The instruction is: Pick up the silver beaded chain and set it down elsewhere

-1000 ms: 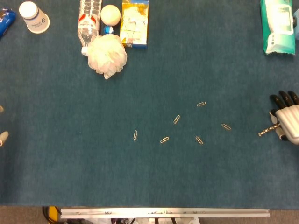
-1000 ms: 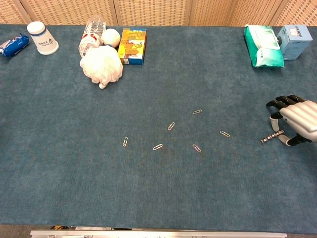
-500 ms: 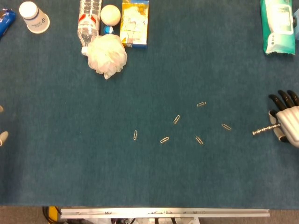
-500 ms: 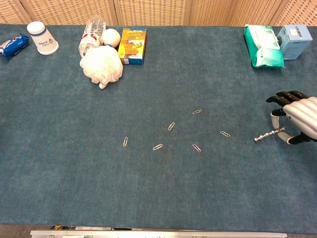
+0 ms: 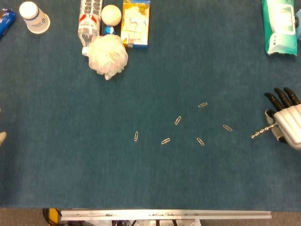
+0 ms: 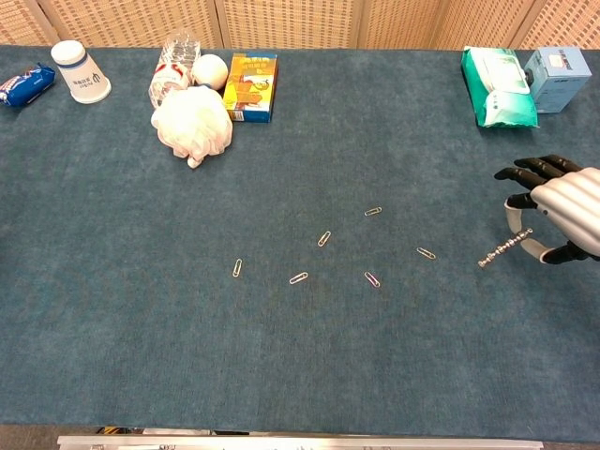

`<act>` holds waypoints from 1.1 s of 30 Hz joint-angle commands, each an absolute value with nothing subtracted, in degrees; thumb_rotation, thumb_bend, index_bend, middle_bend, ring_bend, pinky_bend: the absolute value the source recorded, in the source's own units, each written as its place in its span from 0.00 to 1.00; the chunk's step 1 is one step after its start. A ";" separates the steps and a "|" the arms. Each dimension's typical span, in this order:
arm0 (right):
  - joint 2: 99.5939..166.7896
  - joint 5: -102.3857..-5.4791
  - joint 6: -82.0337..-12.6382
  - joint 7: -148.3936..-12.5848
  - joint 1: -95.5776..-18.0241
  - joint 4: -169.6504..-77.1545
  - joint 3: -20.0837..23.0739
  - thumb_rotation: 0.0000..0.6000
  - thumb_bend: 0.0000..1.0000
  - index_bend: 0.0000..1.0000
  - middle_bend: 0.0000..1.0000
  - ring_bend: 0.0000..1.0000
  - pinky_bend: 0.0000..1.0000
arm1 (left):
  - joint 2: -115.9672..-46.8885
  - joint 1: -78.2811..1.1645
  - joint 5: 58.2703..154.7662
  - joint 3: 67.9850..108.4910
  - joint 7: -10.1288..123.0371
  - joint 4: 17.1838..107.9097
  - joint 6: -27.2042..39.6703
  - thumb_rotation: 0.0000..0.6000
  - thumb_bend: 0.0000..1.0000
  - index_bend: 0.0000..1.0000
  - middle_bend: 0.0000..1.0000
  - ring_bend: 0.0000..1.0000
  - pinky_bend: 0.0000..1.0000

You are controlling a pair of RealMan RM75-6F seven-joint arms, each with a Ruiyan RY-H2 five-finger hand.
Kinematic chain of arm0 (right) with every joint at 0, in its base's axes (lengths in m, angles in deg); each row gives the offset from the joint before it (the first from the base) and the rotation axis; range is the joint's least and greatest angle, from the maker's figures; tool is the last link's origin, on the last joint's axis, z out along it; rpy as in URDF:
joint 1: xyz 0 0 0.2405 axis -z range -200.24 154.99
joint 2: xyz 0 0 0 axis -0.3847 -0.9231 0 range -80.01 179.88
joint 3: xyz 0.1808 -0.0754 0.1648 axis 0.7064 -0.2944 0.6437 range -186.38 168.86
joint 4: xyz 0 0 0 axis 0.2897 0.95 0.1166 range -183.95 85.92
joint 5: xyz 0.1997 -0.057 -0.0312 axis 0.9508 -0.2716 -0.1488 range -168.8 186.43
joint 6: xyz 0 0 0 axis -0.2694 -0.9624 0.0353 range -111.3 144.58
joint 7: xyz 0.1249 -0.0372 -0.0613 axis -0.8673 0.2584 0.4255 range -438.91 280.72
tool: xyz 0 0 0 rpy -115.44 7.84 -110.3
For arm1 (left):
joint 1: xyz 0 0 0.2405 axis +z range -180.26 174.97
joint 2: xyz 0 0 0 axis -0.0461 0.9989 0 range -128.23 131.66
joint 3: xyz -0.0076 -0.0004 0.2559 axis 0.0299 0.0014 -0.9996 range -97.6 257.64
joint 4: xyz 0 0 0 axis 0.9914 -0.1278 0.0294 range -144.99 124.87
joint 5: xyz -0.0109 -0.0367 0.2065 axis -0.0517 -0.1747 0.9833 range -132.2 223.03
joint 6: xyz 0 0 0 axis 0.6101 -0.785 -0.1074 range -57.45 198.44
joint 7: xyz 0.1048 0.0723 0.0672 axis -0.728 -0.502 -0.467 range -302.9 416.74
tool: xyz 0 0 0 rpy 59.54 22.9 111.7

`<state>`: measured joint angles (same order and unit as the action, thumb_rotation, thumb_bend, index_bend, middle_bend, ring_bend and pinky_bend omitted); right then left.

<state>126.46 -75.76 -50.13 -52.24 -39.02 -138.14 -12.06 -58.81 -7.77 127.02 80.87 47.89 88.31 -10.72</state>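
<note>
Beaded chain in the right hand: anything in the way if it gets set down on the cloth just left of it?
Nothing visible. The right hand holds the beaded chain, and the blue cloth beside it is bare. The nearest paperclip lies further left, apart from the chain.

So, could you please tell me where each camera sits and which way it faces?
Head view: overhead, looking almost straight down at the blue table; right hand at the right edge, a sliver of the left hand at the left.
Chest view: lower, angled forward towards the wicker screen; only the right hand.
Shared: the silver beaded chain the right hand holds, the paper clips.
</note>
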 commanded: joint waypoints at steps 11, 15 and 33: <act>125.57 -72.49 -47.19 -41.20 -42.46 -145.38 -9.38 1.00 0.36 0.64 0.14 0.01 0.08 | -57.25 -6.40 126.77 81.24 48.53 89.79 -13.14 1.00 0.15 0.39 0.29 0.15 0.32; 126.06 -70.64 -46.01 -38.30 -43.58 -146.45 -8.70 1.00 0.36 0.64 0.14 0.01 0.08 | -56.91 -6.04 126.62 81.34 48.56 90.12 -13.68 1.00 0.15 0.39 0.29 0.15 0.32; 129.81 -64.69 -42.92 -31.14 -47.68 -146.53 -8.26 1.00 0.36 0.64 0.14 0.01 0.08 | -55.61 -4.66 126.47 81.44 48.96 91.22 -15.33 1.00 0.15 0.39 0.29 0.15 0.32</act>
<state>129.75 -64.74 -42.94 -31.19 -47.62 -146.55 -8.21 -55.61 -4.66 126.47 81.44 48.96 91.21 -15.33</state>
